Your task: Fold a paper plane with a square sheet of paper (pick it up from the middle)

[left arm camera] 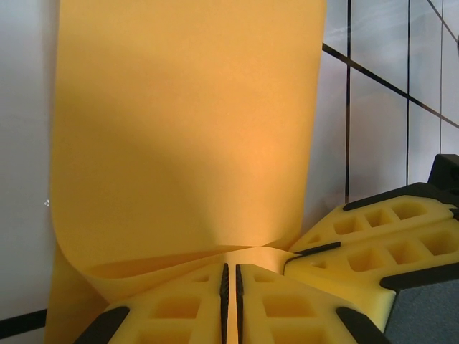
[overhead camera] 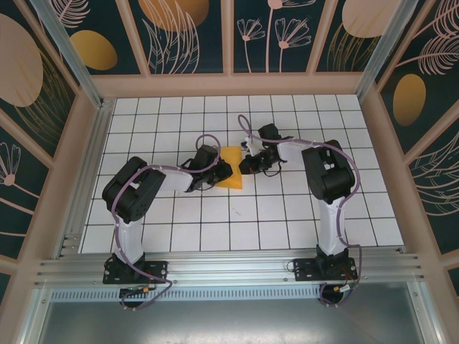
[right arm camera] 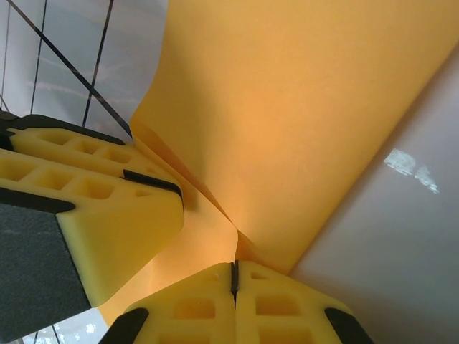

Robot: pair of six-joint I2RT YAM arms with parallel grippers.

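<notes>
The square sheet of paper (overhead camera: 233,173) is orange and lies bent between my two grippers near the middle of the table. In the left wrist view the sheet (left arm camera: 186,129) rises from a sharp fold just ahead of my left gripper (left arm camera: 231,266), whose jaws stand a hair apart with orange paper in the slit. My right gripper (right arm camera: 233,264) is shut on a standing edge of the sheet (right arm camera: 301,107). The two grippers nearly touch: the right fingers (left arm camera: 373,236) show beside the left ones, and the left fingers (right arm camera: 93,208) beside the right. From above, the left gripper (overhead camera: 218,170) and the right gripper (overhead camera: 246,165) flank the paper.
The white gridded tabletop (overhead camera: 251,215) stretches around the paper on all sides. Patterned walls with wooden ledges (overhead camera: 229,84) enclose it at the back and sides. An aluminium rail (overhead camera: 229,269) carries both arm bases along the near edge.
</notes>
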